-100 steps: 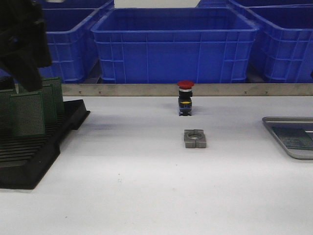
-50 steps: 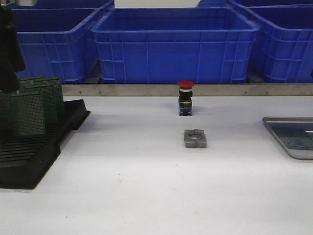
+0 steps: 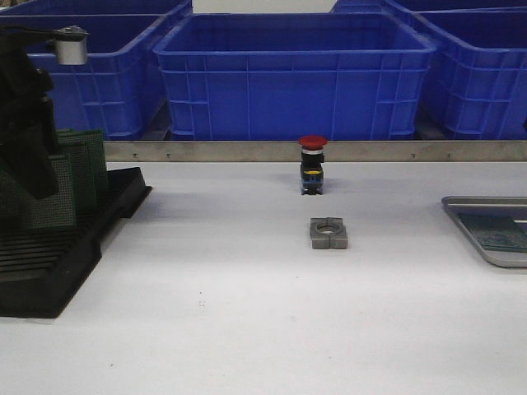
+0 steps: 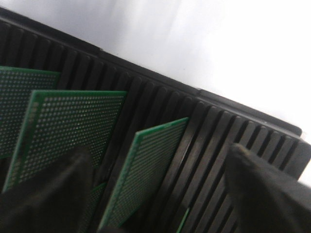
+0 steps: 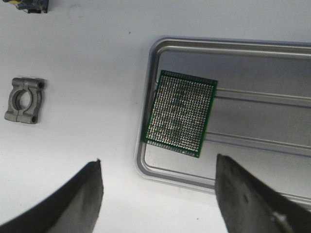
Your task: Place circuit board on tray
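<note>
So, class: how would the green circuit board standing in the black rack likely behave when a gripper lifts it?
The circuit board looks thin and flat, so probably stiff and light. It leans tilted in the rack slot, so a nudge might tip it. Its thin edges could slip between the fingers.

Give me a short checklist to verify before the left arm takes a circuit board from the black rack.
1. Left gripper jaws apart: ok, both fingers spread, a circuit board between them.
2. Gripper over the black slotted rack: ok.
3. Nearest circuit board upright in its slot: ok, standing on edge, slightly tilted.
4. That board centred between the jaws: cannot tell.
5. Free space on the tray: ok, one board lies at one end.
6. Right gripper empty: ok, open above the tray.
</note>
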`<action>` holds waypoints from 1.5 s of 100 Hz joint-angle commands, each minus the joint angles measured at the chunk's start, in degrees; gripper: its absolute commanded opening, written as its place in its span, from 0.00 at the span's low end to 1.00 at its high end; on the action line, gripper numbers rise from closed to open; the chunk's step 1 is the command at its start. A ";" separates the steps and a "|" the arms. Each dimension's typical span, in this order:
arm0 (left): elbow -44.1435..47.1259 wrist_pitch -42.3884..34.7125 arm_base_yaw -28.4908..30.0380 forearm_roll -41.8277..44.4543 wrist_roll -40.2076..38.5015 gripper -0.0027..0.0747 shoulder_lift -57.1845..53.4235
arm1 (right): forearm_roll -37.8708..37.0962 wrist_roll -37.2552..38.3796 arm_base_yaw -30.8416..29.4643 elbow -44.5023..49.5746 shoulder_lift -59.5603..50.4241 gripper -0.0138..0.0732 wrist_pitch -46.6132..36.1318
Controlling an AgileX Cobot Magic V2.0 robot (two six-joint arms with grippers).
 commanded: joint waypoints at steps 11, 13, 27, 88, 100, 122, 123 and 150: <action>-1.53 1.68 -0.07 -1.92 -0.01 0.16 -2.96 | 0.95 -0.05 -0.15 -1.88 -2.53 0.74 -0.82; -1.53 1.68 -0.07 -1.92 -0.01 0.10 -2.96 | 0.95 -0.05 -0.15 -1.88 -2.53 0.74 -0.82; -1.53 1.93 -0.07 -1.92 -0.01 0.01 -2.96 | 0.95 -0.05 -0.15 -1.88 -2.53 0.74 -0.77; -10.24 9.08 -0.07 -18.51 -0.81 0.01 -6.42 | 11.76 -10.32 1.81 -1.70 -7.27 0.74 -0.04; -10.24 9.08 -0.17 -30.87 -0.81 0.01 -6.65 | 17.75 -19.29 5.65 -1.70 -9.01 0.74 1.78; -10.14 9.08 -2.77 -39.92 -0.81 0.01 -6.65 | 28.59 -34.99 13.12 -1.70 -10.06 0.74 8.82; -10.12 9.08 -3.07 -39.92 -0.81 0.01 -6.65 | 28.77 -35.87 13.33 -1.70 -10.06 0.74 9.34; -10.05 9.08 -10.89 -39.92 -0.81 0.01 -6.65 | 30.46 -51.92 19.81 -1.70 -10.06 0.74 12.43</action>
